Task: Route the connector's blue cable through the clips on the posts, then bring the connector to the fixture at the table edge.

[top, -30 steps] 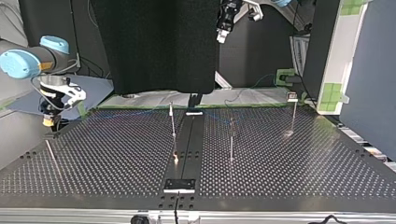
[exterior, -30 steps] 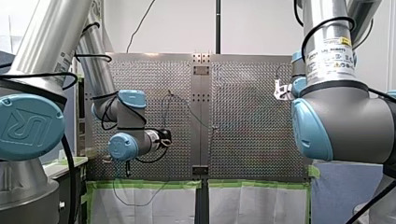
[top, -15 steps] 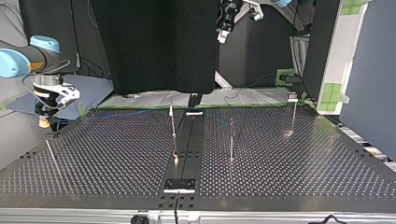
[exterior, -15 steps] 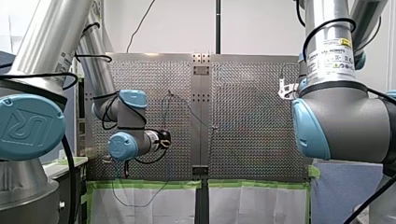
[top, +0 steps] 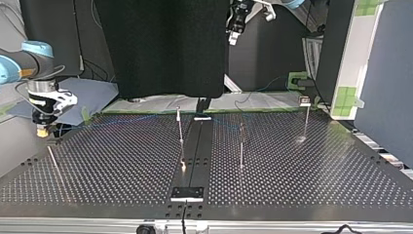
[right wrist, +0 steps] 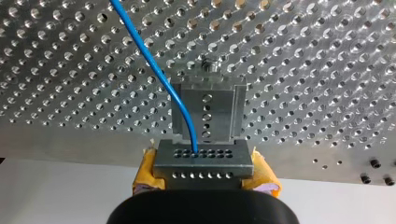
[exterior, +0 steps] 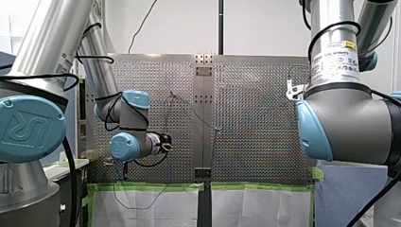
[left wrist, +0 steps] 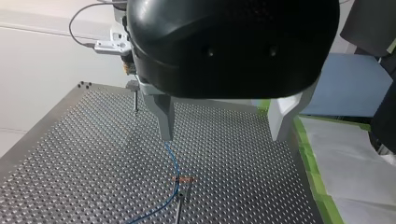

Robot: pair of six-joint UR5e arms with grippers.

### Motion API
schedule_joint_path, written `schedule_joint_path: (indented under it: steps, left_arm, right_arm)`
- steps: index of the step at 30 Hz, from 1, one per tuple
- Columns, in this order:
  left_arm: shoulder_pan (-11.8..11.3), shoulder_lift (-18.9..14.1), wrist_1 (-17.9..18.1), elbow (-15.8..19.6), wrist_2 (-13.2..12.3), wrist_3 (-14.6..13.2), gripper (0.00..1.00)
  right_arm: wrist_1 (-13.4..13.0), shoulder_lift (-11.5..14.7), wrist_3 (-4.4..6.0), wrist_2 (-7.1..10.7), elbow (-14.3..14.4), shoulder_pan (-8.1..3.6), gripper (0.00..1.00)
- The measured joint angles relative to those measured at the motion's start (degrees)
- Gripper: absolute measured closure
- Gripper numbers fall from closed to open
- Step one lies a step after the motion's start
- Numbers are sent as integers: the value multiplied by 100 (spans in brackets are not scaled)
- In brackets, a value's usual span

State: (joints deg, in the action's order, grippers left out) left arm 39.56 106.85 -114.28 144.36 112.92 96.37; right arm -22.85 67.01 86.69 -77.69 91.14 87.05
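1. Present state: connector (right wrist: 201,161) clamped between the yellow pads (right wrist: 145,168) of my right gripper (right wrist: 204,175), just short of the fixture (right wrist: 205,114) at the table (right wrist: 70,70) edge, near the far left corner in the top view. My left gripper (left wrist: 224,126) spread wide around nothing, raised well above the table.
2. Jamming against the fixture's upright walls if brought in skewed or off-centre. Slot seemingly little wider than the connector, so scant room for a twisted wrist.
3. Pinching of the blue cable (right wrist: 154,70): leaves the connector's forward face and crosses right in front of the fixture, so likely to be trapped between the two on a straight push. Worth swinging aside first.
4. Pulling the blue cable too taut on the last stretch toward the edge. Enough, perhaps, to drag it out of the clip (left wrist: 183,179) on the thin post (left wrist: 179,207) in the left wrist view, or to bend that post. Impossible to tell from here whether seated in every clip.
5. Slipping or tilting of the connector in the pads under a hard push, being held only by its rear part.
6. No second hold on the blue cable, with my left gripper empty and well apart: nothing to check slack or a snag further back.
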Motion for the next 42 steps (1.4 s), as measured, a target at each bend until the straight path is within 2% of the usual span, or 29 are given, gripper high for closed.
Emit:
schedule_joint_path:
  steps: [6,28,42]
  left_arm:
    - [1,0,-47,-5,38,-32,0]
    - [0,1,-40,-26,50,-37,0]
    - [-8,1,-50,-29,45,-38,0]
  right_arm:
    - [-52,-12,-4,251,-14,-57,100]
    - [-285,-221,97,1229,-77,-151,100]
    - [-334,-234,120,1819,-133,-367,100]
